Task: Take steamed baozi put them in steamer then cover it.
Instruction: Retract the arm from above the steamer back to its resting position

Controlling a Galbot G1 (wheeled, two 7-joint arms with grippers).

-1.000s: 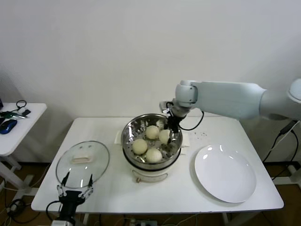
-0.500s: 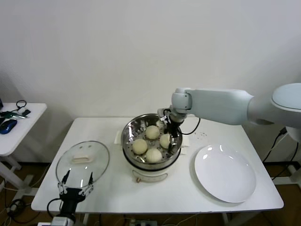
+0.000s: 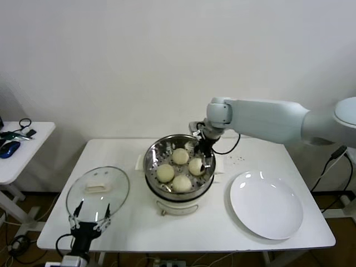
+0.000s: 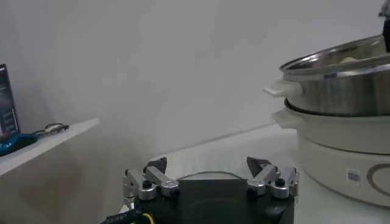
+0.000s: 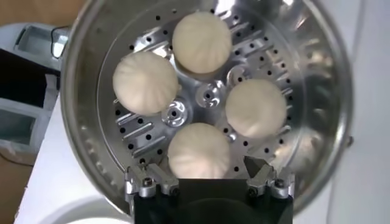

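All four baozi are seated in the steamer, above which the right gripper is held with fingers apart, empty, while the left gripper, fingers apart, is parked beside the lid on the bench.

Head view: high vantage, facing forward and down, far enough back to take in the whole desk, the wall behind it and a side table at far left.

Left wrist view: very low, near the desk's surface, facing level across it. Left gripper in the foreground; steamer seen side-on, fairly near.

Right wrist view: straight down from close above the steamer, whose bowl nearly fills the picture, right gripper at the edge.

Shared: all three views take in the steamer. The head view also shows both grippers, the left at the desk's near edge, the right over the steamer.
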